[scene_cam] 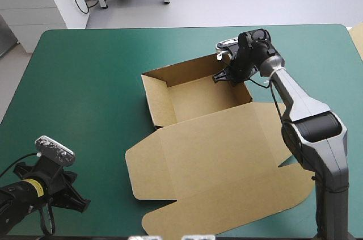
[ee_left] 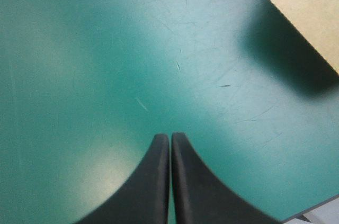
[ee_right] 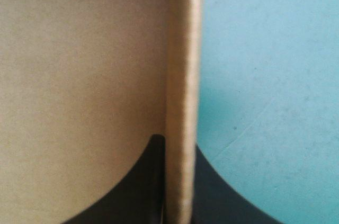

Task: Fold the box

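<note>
The brown box (scene_cam: pixel 198 101) stands mid-table as an open tray with raised walls, its big lid (scene_cam: pixel 215 166) lying flat toward the near edge. My right gripper (scene_cam: pixel 226 75) is at the tray's far right corner, shut on the box. In the right wrist view the right wall (ee_right: pixel 181 97) runs upright between the black fingers (ee_right: pixel 151 181), one inside the tray and one outside. My left gripper (scene_cam: pixel 76 200) hovers well above the near left corner of the table. Its fingers (ee_left: pixel 159 181) are shut with nothing in them over bare teal-green cover; a lid corner (ee_left: pixel 307 7) lies ahead.
A strip of more brown board (scene_cam: pixel 357 38) shows at the table's right edge. White furniture (scene_cam: pixel 39 1) and a metal frame stand beyond the far edge. Teal-green cover (scene_cam: pixel 85 92) lies open on the left half of the table.
</note>
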You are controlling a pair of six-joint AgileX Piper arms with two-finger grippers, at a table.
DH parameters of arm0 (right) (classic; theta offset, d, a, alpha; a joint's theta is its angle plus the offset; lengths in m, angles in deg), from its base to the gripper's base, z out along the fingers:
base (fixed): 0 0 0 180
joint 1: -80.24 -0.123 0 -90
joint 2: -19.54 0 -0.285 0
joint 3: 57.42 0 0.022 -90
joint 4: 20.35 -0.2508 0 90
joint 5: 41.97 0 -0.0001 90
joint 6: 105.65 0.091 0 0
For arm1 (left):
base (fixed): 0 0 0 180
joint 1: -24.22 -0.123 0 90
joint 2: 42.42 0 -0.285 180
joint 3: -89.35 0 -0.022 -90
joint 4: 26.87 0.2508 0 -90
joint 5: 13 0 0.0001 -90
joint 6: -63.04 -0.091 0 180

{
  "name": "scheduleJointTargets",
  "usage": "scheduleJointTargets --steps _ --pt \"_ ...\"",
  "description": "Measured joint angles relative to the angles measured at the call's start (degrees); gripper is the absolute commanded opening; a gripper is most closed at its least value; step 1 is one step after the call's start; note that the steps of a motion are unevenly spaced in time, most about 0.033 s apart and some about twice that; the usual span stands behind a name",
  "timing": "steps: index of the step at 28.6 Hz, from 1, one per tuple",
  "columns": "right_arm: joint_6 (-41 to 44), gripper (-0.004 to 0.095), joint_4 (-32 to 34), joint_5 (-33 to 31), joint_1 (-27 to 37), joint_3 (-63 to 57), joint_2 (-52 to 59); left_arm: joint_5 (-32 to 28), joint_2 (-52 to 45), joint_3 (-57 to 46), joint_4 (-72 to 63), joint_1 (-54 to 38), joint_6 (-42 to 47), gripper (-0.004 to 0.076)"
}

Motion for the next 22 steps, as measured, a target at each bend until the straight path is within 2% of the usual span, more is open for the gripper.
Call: scheduleJointTargets --steps 5,9,15,21,22 --pt "-0.3 -0.0021 0.77 -1.37 1.37 1.84 0.06 0.0 0.0 0.0 0.0 0.0 0.0 -0.0008" --pt "-0.83 -0.0021 2.68 -1.63 5.62 4.23 1.03 0.76 0.0 0.0 0.5 0.0 0.0 -0.0008" --pt "-2.03 -0.0021 5.32 -1.65 16.97 6.75 3.64 2.32 0.0 0.0 1.38 0.0 0.0 -0.0008" --pt "-3.75 -0.0021 6.33 -1.9 30.87 7.0 4.41 2.01 0.0 0.0 -0.97 0.0 0.06 -0.0008" --pt "-3.62 -0.0021 6.27 -1.88 34.77 7.0 4.41 1.76 0.0 0.0 -1.57 0.0 0.14 -0.0008"
